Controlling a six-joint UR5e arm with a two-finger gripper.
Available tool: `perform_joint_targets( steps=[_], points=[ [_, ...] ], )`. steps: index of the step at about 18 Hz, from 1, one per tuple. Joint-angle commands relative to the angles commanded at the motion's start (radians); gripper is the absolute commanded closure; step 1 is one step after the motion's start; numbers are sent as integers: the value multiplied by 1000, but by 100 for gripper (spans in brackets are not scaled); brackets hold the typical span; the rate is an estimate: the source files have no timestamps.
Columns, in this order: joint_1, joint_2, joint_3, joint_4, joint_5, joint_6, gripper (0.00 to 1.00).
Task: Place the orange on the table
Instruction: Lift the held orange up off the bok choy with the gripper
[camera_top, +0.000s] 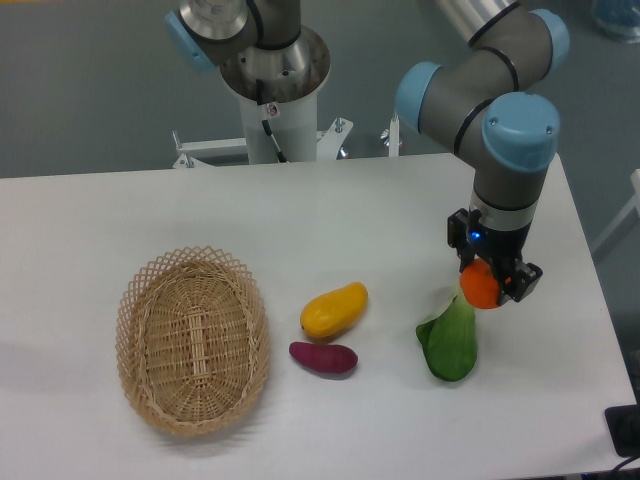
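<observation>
Wicker basket (192, 340) at left on table (300, 220). Mango (334, 309) & purple sweet potato (323, 357) mid-table, close together. Green veg (450, 339) further right. Orange (480, 286) clamped in gripper (487, 285), above veg's upper end; can't tell if touching veg.

White table (150, 215), matte, rounded corners. Lying directly on it — an oval woven wicker basket (192, 340) toward the left, seen from above. Just right of the basket, a yellow-orange mango (334, 309), tilted, with a purple sweet potato (323, 358) close below it, the two nearly touching. Farther right, well apart from those two, a green leafy vegetable (449, 344) resting flat — stem end toward the far side. Bare white surface across the far half.
</observation>
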Motion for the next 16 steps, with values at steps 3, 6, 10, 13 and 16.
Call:
perform_joint_targets(
  steps=[3,6,10,13,16],
  points=[
    [0,-2,-2,0,0,0,42],
    [0,5,-14,0,2,-2,42],
    [-2,15,-55,2,8,0,42],
    [-2,38,-107,9,5,0,42],
    [-3,54,-141,15,5,8,42]
  ],
)
